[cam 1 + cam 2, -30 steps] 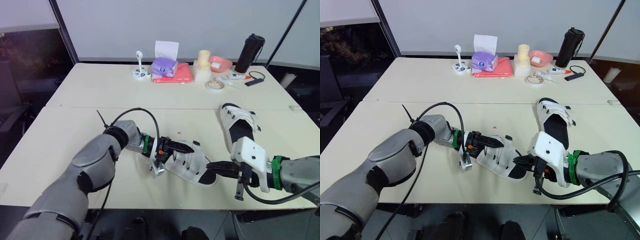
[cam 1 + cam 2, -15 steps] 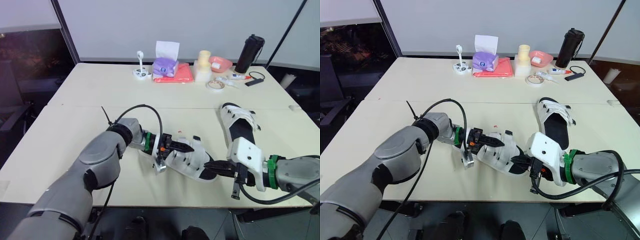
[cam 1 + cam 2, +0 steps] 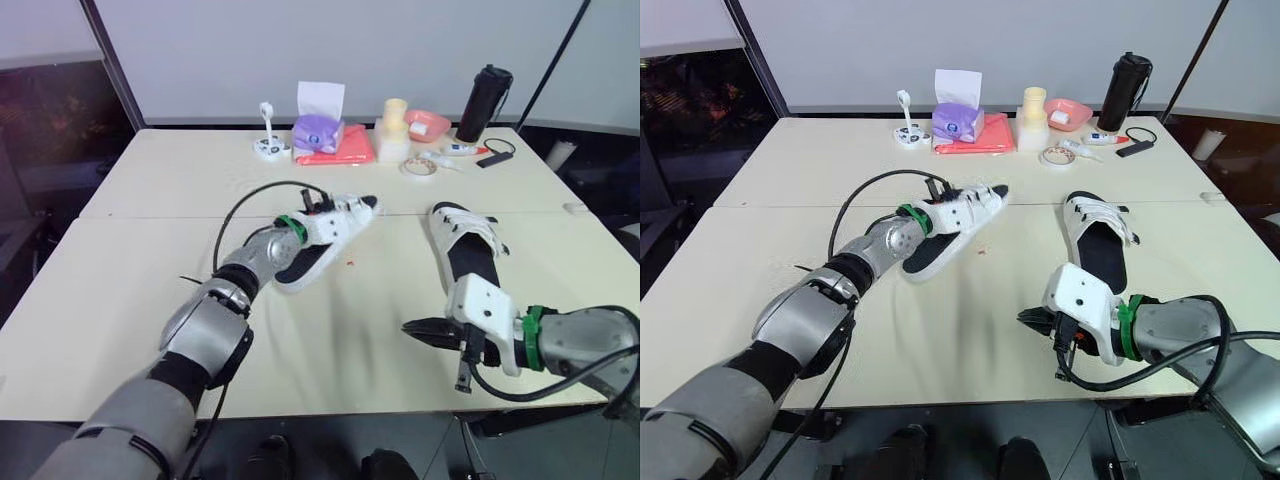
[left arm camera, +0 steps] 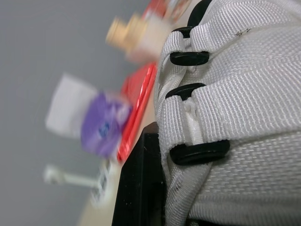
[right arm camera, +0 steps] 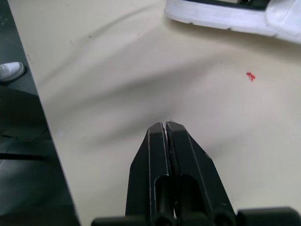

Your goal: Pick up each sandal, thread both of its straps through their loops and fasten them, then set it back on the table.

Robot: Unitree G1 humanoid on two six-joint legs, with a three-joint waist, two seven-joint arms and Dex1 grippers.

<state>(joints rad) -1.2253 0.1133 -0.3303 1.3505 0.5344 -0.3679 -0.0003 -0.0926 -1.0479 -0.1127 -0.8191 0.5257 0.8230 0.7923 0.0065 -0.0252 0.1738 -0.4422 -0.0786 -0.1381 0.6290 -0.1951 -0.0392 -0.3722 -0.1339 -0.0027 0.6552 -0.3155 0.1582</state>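
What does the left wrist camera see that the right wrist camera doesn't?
Left wrist view: a close look at white woven straps and black loops, one black finger pressed against them, and a blurry purple tissue pack far behind.
Right wrist view: the right gripper, shut, above the table, a small red mark, and a white shoe down on the floor.
Both: a white sandal, probably the same one; the right wrist view catches the edge of its sole.
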